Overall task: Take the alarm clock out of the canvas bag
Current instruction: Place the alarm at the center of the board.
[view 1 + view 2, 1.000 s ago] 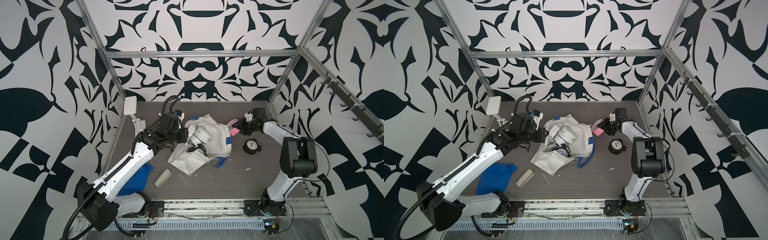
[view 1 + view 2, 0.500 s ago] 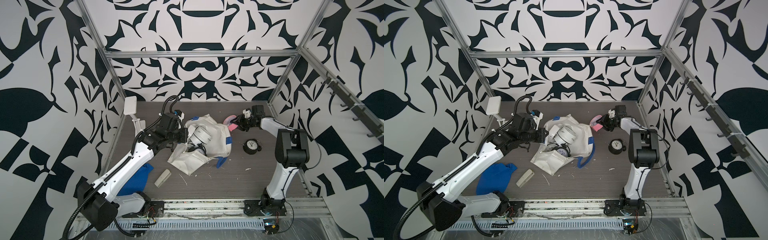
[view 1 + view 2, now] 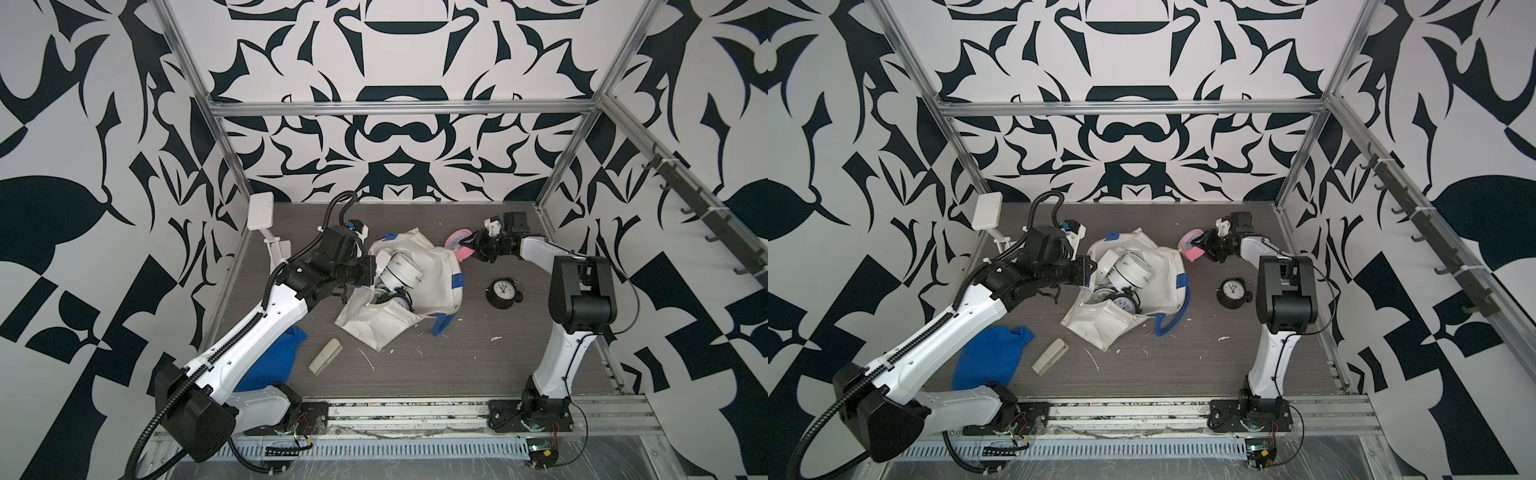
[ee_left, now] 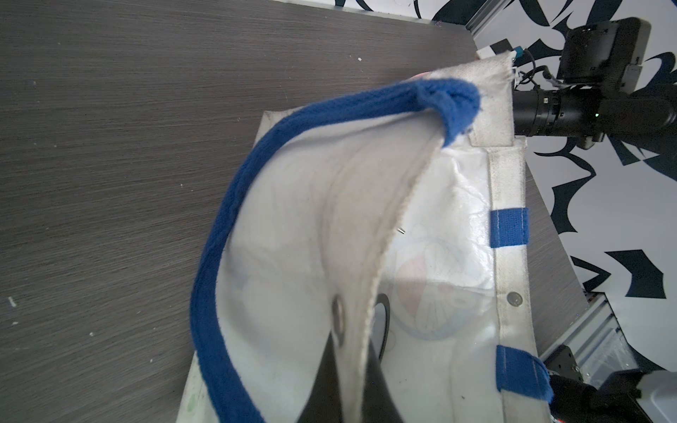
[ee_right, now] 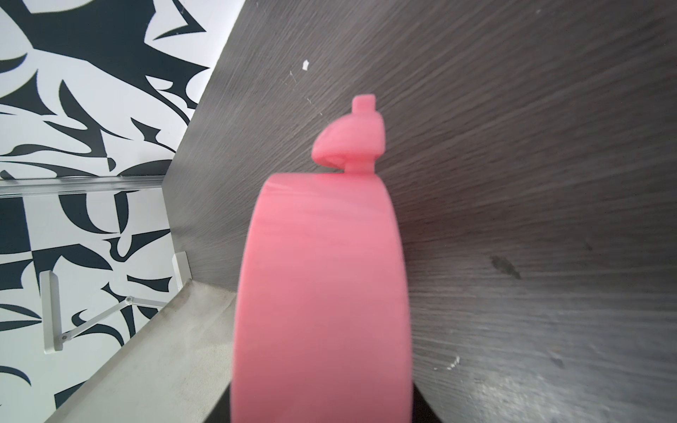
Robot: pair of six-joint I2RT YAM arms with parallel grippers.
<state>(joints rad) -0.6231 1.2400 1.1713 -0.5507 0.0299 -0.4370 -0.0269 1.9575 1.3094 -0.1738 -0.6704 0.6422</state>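
Seemingly light, stiff and slick, the pink alarm clock [image 3: 456, 242] hung beside the canvas bag [image 3: 432, 274], gripped across its faces by the half-closed right gripper [image 3: 471, 247], while the left gripper [image 3: 372, 272] clamped the bag's rim.

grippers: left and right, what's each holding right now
Left gripper: closed on the rim of the off-white canvas bag with blue strap handles.
Right gripper: closed on the round pink plastic alarm clock.
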